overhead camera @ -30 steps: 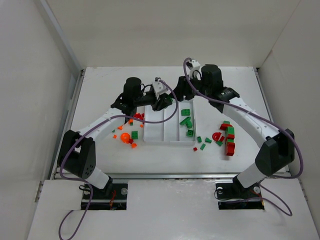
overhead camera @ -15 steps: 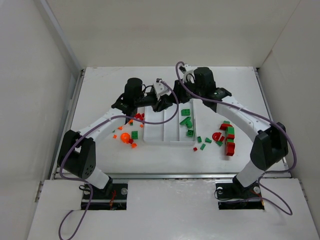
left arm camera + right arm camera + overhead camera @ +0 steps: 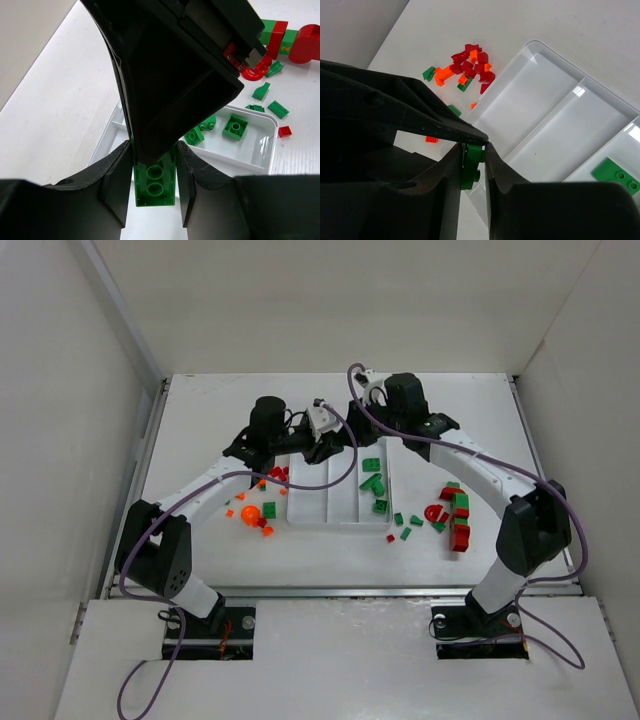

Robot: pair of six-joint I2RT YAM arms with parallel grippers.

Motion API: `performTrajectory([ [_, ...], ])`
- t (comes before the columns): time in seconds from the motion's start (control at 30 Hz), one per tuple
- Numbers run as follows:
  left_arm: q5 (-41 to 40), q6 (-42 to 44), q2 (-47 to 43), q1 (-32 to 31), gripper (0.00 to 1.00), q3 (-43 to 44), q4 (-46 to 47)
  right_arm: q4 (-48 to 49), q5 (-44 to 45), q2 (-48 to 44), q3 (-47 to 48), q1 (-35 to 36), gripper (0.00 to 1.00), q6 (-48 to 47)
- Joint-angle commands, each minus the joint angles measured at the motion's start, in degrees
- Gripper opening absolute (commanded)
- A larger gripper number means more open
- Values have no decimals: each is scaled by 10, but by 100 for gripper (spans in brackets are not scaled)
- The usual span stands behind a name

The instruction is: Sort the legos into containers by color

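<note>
Above the far end of the white tray [image 3: 322, 516], my two grippers meet over one green lego. The left gripper [image 3: 154, 146] is shut on this green brick [image 3: 155, 186], hollow underside facing the camera. My right gripper [image 3: 473, 147] has closed on the same brick [image 3: 469, 173] from the other side, its black body [image 3: 175, 75] filling the left wrist view. In the top view the left gripper [image 3: 328, 448] and right gripper [image 3: 351, 436] touch tips. Green legos [image 3: 375, 485] lie in the right compartment; the other two containers [image 3: 555, 100] look bare.
Red and orange pieces with a few green ones [image 3: 262, 508] lie scattered left of the tray. More red and green pieces [image 3: 452, 517] sit to its right, with small ones [image 3: 402, 527] near its front right corner. White walls enclose the table.
The right arm swung left to the left gripper and its jaws narrowed onto the green brick. The left gripper stayed put, still holding that brick.
</note>
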Motion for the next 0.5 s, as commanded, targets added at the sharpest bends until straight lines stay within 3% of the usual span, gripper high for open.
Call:
performTrajectory([
  [0.0, 8, 11, -20, -6, 17, 18, 22, 3, -53, 1, 22, 13, 1, -28],
  [0.03, 8, 11, -20, -6, 27, 18, 22, 3, -48, -4, 16, 13, 0, -28],
  [0.07, 8, 11, -20, -6, 51, 12, 22, 3, -42, -4, 16, 13, 0, -28],
  [0.17, 8, 11, -20, -6, 81, 7, 17, 8, -12, -16, -2, 13, 0, -33],
  [0.2, 8, 11, -25, -6, 99, 2, 17, 8, -5, -16, -2, 13, 0, -33],
  [0.33, -44, -32, -31, -6, 99, -26, 24, 28, 39, -27, -42, -11, 0, -33],
  [0.43, -99, -61, -48, -6, 99, -59, 35, 20, 157, -27, -54, -29, 0, -33],
  [0.47, -114, -61, -48, -6, 99, -66, 41, 20, 157, -27, -54, -30, 0, -33],
])
